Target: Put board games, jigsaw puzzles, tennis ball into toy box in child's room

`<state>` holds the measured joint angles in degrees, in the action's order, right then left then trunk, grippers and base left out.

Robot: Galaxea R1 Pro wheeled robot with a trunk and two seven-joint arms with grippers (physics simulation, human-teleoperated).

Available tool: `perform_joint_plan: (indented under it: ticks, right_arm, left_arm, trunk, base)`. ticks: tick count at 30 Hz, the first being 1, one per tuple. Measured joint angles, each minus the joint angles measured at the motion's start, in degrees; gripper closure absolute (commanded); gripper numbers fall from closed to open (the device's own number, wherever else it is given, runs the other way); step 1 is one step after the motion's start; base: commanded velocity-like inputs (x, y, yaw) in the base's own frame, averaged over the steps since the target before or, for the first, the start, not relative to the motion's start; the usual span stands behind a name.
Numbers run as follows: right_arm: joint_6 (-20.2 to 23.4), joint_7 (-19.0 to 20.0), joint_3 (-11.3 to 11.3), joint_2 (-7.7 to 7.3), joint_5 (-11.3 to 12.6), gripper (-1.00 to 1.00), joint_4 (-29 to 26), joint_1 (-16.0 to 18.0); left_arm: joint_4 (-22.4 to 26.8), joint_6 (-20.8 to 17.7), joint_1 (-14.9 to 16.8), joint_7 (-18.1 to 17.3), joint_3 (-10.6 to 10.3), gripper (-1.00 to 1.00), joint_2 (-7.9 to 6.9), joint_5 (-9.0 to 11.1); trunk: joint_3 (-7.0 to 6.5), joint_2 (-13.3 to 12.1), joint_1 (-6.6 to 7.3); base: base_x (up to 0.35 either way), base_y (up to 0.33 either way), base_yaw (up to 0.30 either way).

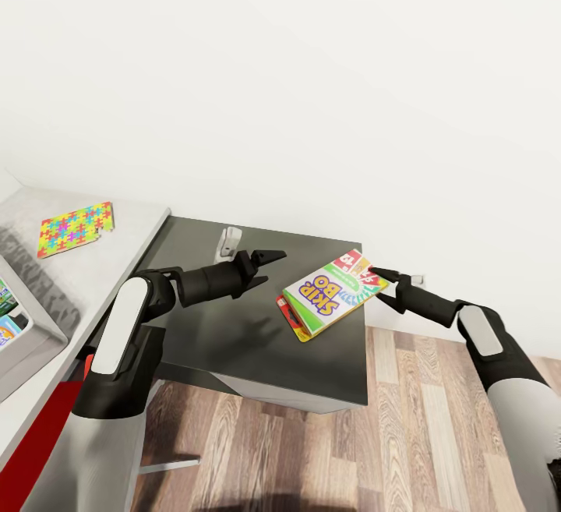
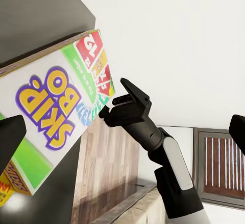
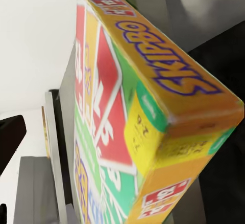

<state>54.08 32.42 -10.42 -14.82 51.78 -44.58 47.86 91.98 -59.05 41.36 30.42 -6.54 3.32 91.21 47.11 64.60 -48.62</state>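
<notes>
A green and yellow Skip-Bo board game [image 1: 335, 291] lies on a dark grey surface [image 1: 234, 333], stacked askew on a red board game [image 1: 288, 316]. My right gripper [image 1: 386, 284] is open at the box's right end, one finger above it and one below. The right wrist view shows the Skip-Bo box [image 3: 132, 121] very close between the fingers, with a gap on one side. My left gripper [image 1: 270, 256] hovers open over the dark surface, left of the boxes, with nothing in it. It looks at the Skip-Bo box [image 2: 56, 111] and the right gripper [image 2: 115, 101]. A colourful jigsaw puzzle [image 1: 75, 228] lies on the light grey table [image 1: 117, 263] at the left.
A grey box [image 1: 31, 333] with coloured items inside pokes in at the far left edge on the table. A small white object [image 1: 228, 241] stands at the dark surface's back edge. A white wall is behind, and wooden floor [image 1: 389, 434] lies in front and to the right.
</notes>
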Motion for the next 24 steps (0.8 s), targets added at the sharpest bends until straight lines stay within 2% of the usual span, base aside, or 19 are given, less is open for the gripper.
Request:
perform_joint_plan:
  ticks: [11, 23, 24]
  right_arm:
    - [0.0, 0.0, 0.1, 1.99, -0.1, -1.00, -0.1, 0.0]
    - [-0.1, 0.0, 0.1, 2.72, -0.2, -1.00, -0.1, 0.0]
    - [-0.1, 0.0, 0.1, 2.75, -0.3, 1.00, -0.2, 0.0]
  left_arm:
    - [0.0, 0.0, 0.0, 0.0, 0.0, -1.00, 0.00, 0.0]
    - [0.0, 0.0, 0.0, 0.0, 0.0, -1.00, 0.00, 0.0]
    - [0.0, 0.0, 0.0, 0.0, 0.0, -1.00, -0.01, 0.0]
  trunk:
    - [0.00, 0.0, 0.00]
    - [0.00, 0.0, 0.00]
    - [0.00, 0.0, 0.00]
  base:
    - [0.000, 0.000, 0.000]
    - [0.000, 0.000, 0.000]
    - [0.000, 0.000, 0.000]
